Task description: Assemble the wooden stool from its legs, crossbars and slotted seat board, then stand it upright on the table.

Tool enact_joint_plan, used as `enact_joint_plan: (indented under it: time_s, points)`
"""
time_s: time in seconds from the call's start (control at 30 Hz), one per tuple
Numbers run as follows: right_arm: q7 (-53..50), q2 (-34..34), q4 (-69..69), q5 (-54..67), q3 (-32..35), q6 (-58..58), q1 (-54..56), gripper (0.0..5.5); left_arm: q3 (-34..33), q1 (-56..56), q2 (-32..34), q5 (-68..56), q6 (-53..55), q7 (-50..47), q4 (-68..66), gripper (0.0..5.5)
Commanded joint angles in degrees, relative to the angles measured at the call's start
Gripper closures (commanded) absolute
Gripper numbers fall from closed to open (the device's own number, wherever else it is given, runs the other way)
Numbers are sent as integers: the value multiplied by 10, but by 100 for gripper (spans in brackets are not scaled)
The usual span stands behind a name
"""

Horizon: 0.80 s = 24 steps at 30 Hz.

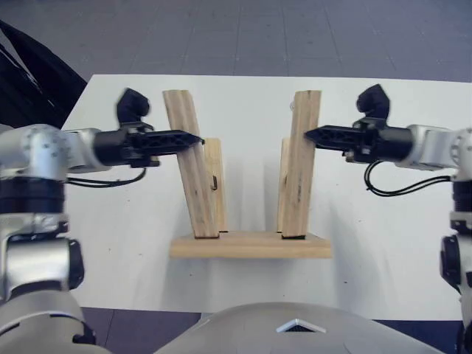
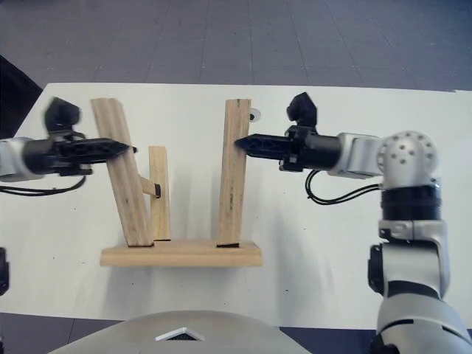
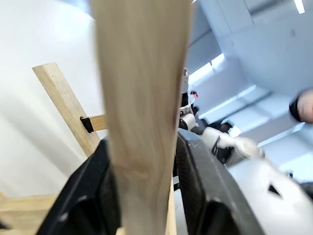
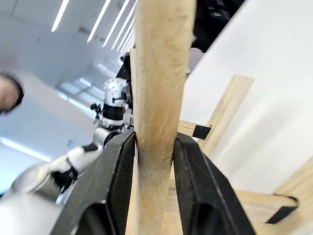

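Pale slotted wooden seat board (image 1: 251,245) is standing on its long edge nearest; tilted left plank leg (image 1: 190,177) is clamped in left gripper (image 1: 198,139), right leg (image 1: 299,173) in right gripper (image 1: 307,134) (probably for slot alignment).

We lose both ends of the left leg (image 3: 142,88) past the picture's edges where our left claw (image 3: 144,147) clamps it. Beyond our right claw (image 4: 154,139), the right leg (image 4: 159,73) hides most of a crossbar (image 4: 185,128) from us.

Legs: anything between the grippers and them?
Nothing visible. The left gripper is shut on the left leg, the right gripper on the right leg; the fingers touch the wood directly on both sides.
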<state>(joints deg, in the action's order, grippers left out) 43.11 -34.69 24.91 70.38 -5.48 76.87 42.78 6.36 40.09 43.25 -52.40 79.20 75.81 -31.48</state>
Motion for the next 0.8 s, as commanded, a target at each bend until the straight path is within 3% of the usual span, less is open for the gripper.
enact_joint_plan:
  time_s: [0.03,0.17,0.47,0.63,0.8]
  points:
    - [58,65,199,-131,-69,7,89,349,31,106,-86,79,29,-13,-218,329]
    - [173,66,267,-160,-45,13,127,279,11,147,-85,123,10,12,-313,268]
    - [255,26,271,-224,39,12,121,279,-30,146,-14,163,17,93,-316,268]
    - [185,7,71,-252,70,-31,3,279,-24,94,44,210,-64,97,-273,268]
    - [111,-8,-145,-285,107,-117,-160,279,-159,-83,87,189,-239,63,-148,268]
